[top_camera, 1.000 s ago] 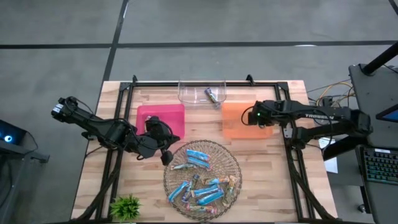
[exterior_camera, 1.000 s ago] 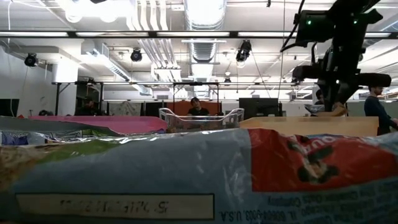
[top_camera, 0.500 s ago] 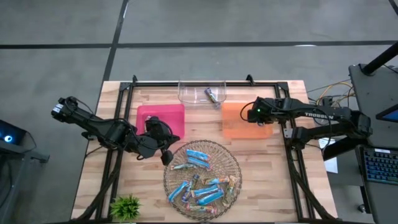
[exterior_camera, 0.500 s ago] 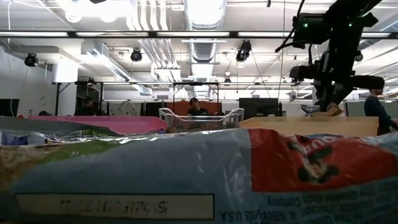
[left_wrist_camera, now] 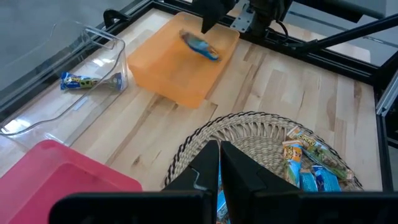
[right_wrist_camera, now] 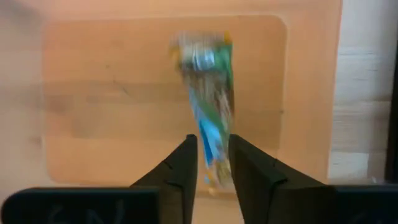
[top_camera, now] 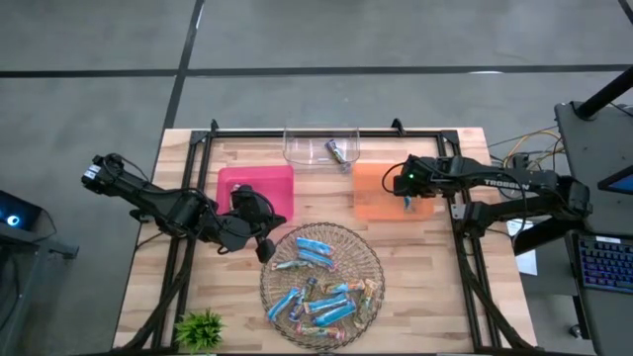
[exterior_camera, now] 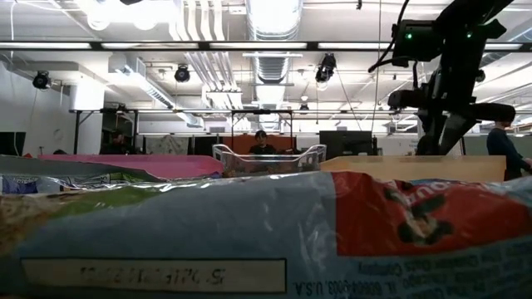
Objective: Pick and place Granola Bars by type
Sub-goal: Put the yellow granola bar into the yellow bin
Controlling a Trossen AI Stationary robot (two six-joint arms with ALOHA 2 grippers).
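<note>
Granola bars in shiny, mostly blue wrappers (top_camera: 318, 287) fill the round woven wicker basket (top_camera: 368, 252) at the table's six o'clock edge, and we go through the scene from nine o'clock toward three. Our left gripper (top_camera: 265, 247) waits with its fingers pressed together just off the basket's ten o'clock rim, beside the flat pink plastic tray (top_camera: 255, 183). At twelve o'clock the clear plastic bin (top_camera: 321, 146) holds one bar. Toward two o'clock sits the flat orange plastic tray (top_camera: 381, 188), and our right gripper (top_camera: 407, 193) hangs over it with its fingers parted. One blue-wrapped bar (right_wrist_camera: 208, 112) shows beyond those fingers, loose over the tray floor, its long axis running roughly straight out from the gap. We judge the left arm nearer the basket for the next pick.
</note>
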